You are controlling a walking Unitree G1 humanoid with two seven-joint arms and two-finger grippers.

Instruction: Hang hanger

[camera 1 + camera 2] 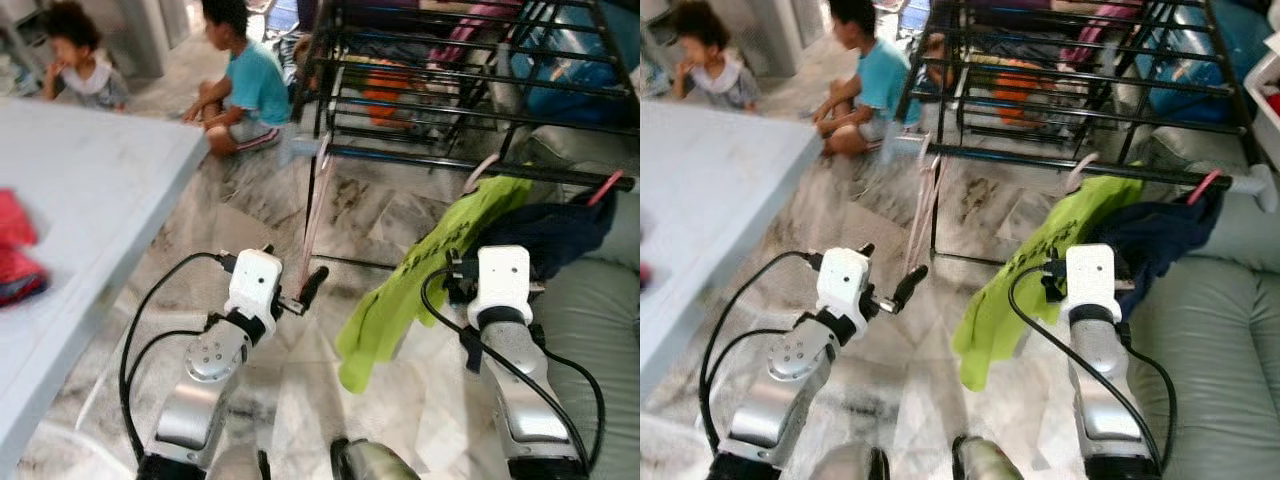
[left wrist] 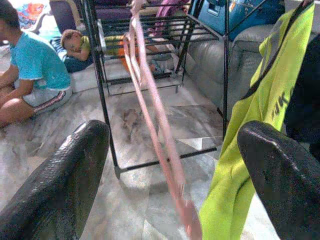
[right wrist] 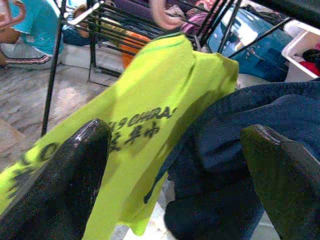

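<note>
Pink hanger [image 2: 155, 107] — lime shirt [image 1: 420, 270] — black rack [image 1: 440, 110].

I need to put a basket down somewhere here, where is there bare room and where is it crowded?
Bare marble floor lies between the grey table and the lime-green shirt. The tabletop is bare beyond the red cloth. It is crowded at the black metal drying rack, where clothes hang, and where two people sit.

Grey-veined marble floor [image 1: 380, 215]; a pale blue-grey table [image 1: 90, 190] at left, a grey-green sofa [image 1: 590, 320] at right, a black rack [image 1: 470, 60] far.
</note>
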